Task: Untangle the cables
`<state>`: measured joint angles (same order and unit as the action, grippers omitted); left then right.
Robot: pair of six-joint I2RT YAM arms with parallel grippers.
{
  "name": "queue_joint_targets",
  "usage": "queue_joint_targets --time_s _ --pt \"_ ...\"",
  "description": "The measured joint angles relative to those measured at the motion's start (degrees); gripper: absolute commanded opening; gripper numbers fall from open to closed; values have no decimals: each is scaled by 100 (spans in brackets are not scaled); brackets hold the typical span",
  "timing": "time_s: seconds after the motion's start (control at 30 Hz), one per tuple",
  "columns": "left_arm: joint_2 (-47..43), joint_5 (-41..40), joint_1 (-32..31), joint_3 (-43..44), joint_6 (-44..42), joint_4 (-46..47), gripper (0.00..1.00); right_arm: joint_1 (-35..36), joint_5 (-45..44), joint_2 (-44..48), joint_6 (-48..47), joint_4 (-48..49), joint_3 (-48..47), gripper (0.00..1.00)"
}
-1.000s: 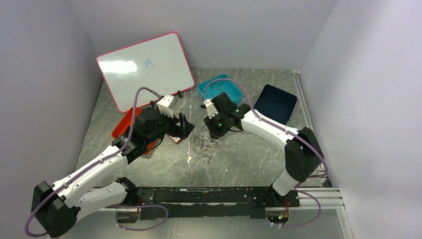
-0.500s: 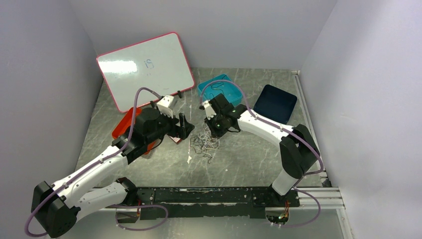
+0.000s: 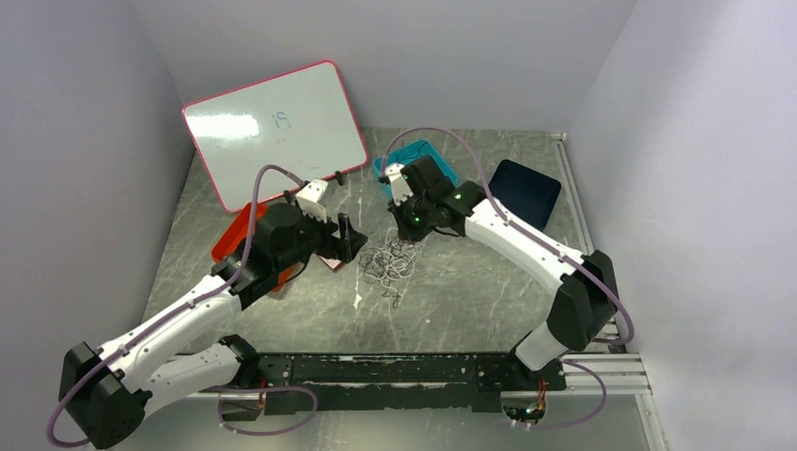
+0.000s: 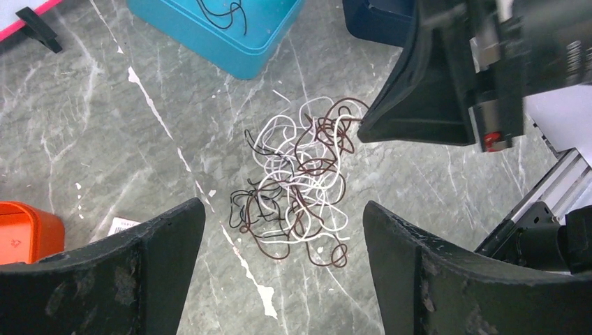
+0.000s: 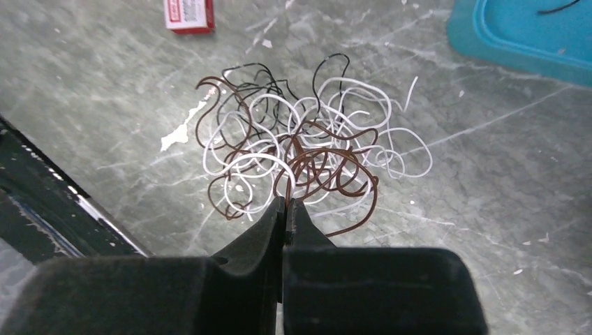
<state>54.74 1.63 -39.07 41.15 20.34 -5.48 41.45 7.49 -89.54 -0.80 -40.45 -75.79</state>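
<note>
The cables lie as one loose tangle of white, brown and black strands on the grey marble table, also seen in the left wrist view and the right wrist view. My right gripper is shut on a brown cable strand at the tangle's back edge, and its dark fingers reach the pile from the right. In the top view that gripper sits just above the heap. My left gripper hangs open over the tangle's left side, with nothing between its fingers.
A teal tray holding a black wire stands behind the tangle, with a dark blue tray to its right. An orange tray and a leaning whiteboard are at the left. A small red-and-white card lies near the pile.
My right gripper has closed onto a brown strand and the right arm has lifted and swung slightly toward the back. The left arm has not moved.
</note>
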Motion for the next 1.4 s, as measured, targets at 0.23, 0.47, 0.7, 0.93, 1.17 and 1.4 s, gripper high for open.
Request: queue_joint_targets --time_s 0.23,0.47,0.7,0.93,1.17,1.4 --pt "-131 37 0 -31 -85 164 93 2 348 96 4 -376 -492 0" --pt "-140 802 0 -142 -278 660 93 4 874 208 -35 -433 -459 0" --pt "46 1263 0 -387 -240 999 91 4 1154 326 -24 -273 -345 0" --pt "140 1298 4 -833 101 1432 83 4 1405 522 11 -122 -122 0" --pt "584 1541 11 -909 431 2070 47 4 1582 579 37 31 -68 0" --pt "778 1668 39 -909 496 2199 7 2 1491 658 37 37 74 2"
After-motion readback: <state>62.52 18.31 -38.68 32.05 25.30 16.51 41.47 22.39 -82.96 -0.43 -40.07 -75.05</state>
